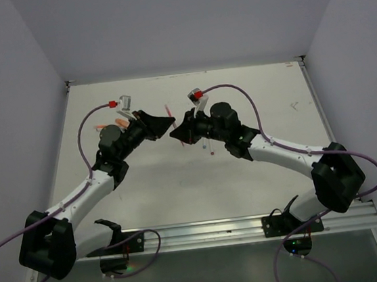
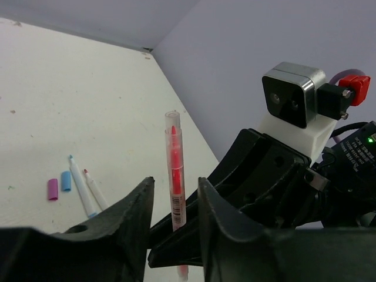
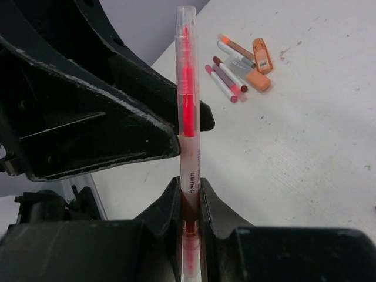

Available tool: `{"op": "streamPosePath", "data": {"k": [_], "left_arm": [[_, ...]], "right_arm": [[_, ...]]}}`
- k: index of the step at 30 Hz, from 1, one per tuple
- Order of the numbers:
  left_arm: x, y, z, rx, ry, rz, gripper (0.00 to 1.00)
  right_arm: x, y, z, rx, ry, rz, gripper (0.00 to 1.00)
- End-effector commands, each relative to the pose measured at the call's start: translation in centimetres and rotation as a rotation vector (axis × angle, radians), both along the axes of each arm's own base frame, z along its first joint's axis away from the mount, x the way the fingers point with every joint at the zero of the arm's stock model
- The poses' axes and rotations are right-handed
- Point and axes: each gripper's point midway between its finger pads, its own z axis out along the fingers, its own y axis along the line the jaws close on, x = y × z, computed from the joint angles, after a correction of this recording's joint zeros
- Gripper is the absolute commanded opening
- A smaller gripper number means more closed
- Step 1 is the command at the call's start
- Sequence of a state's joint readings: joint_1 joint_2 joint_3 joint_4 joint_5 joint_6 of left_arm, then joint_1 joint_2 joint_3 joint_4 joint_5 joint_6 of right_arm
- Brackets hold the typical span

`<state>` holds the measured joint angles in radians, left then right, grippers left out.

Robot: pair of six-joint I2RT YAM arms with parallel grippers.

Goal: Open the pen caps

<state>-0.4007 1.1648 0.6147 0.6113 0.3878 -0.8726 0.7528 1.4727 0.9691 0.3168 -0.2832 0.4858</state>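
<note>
Red pen (image 3: 188, 106) is the one in play, held at a slant over the middle of the table (image 1: 145, 180) with both arms nose to nose on it. Right gripper (image 3: 189, 191) is clamped on the pale barrel just under the printed brand name, so that's your anchor. Left gripper (image 2: 176, 188) has its jaws apart, one finger either side of the pen with daylight on both sides, not biting. I'd close the left squarely on the see-through upper section, then pull straight along the pen's axis. A sideways yank would probably pivot the barrel in the right's grip (honestly can't tell which end is the cap, the clear top or the red bit below the right fingers). The overhead only gives a thin red sliver between two black noses, useless for jaw state. Right wrist shows the clamp, plus a pile of thin markers (image 3: 226, 79) and orange markers (image 3: 258, 81) lying farther off. Left wrist shows the gap, and only it shows two uncapped pens (image 2: 81, 191) beside a blue cap (image 2: 66, 180) and a purple cap (image 2: 52, 190), all flat on the table.
</note>
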Motion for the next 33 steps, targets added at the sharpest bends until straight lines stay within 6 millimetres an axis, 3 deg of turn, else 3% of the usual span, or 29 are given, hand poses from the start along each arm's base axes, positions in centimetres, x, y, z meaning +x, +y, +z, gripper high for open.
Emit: {"op": "streamPosePath", "data": {"k": [1,4,7,17,27,30,33], "left_arm": [[-0.2,-0.2,3.4,0.027,-0.12,-0.013,0.42],[0.2,0.0,3.7,0.064,-0.132,0.002,0.52],[0.4,0.0,4.2,0.076,-0.146,0.005,0.55],[1.0,-0.6,4.0,0.075,-0.129,-0.013,0.52],[1.1,-0.9,4.0,0.066,-0.117,-0.028,0.22],[1.1,-0.8,4.2,0.058,-0.116,-0.023,0.0],[1.4,-0.6,4.7,0.047,-0.124,0.001,0.0]], "right_arm": [[-0.3,-0.1,2.6,0.03,-0.068,0.019,0.0],[-0.8,-0.3,2.2,0.017,-0.062,0.036,0.0],[-1.2,-0.4,1.8,0.008,-0.058,0.048,0.0],[-1.8,-0.3,1.8,-0.003,-0.062,0.088,0.0],[-1.7,-0.3,1.3,-0.014,-0.057,0.086,0.0],[-1.8,-0.3,1.2,-0.02,-0.059,0.091,0.0],[-1.9,-0.6,0.4,-0.046,-0.053,0.088,0.0]]}}
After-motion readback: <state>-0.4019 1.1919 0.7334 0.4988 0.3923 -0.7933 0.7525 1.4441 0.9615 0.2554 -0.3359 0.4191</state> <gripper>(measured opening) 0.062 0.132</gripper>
